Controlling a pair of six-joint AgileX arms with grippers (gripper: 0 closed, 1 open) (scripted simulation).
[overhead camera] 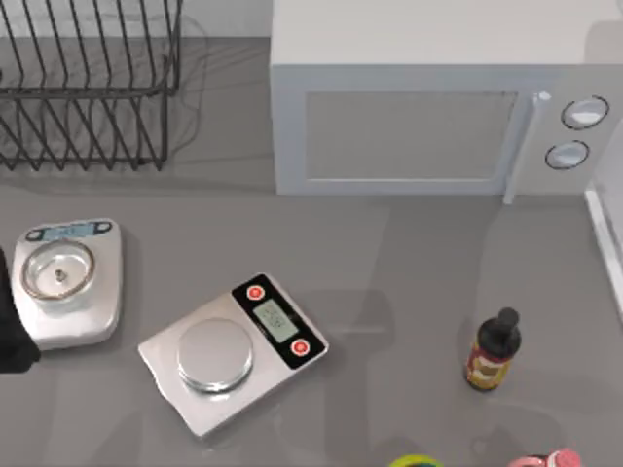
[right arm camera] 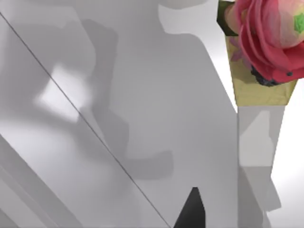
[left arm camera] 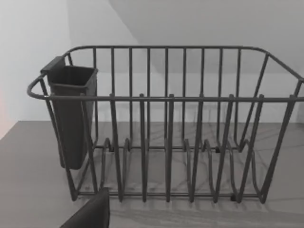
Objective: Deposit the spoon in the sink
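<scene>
On the grey table (overhead camera: 409, 253), nearest lie a silver scale (overhead camera: 232, 351) and a dark sauce bottle (overhead camera: 493, 351); a white scale (overhead camera: 68, 282) sits left, beside my left arm (end effector state: cannot tell). Farther back stand a wire dish rack (left arm camera: 166, 123) with a cutlery cup (left arm camera: 71, 114), and a white microwave (overhead camera: 428, 107).

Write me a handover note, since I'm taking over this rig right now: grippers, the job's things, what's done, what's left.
Left arm: parked at the table's left edge beside the small scale; its wrist camera faces the dish rack.
Right arm: a dark fingertip sits low in its wrist view.
I can pick out no spoon or sink. On the table: flat scale, microwave, sauce bottle.
Done: nothing evident.
Left: find the spoon, deposit it in the sink.
</scene>
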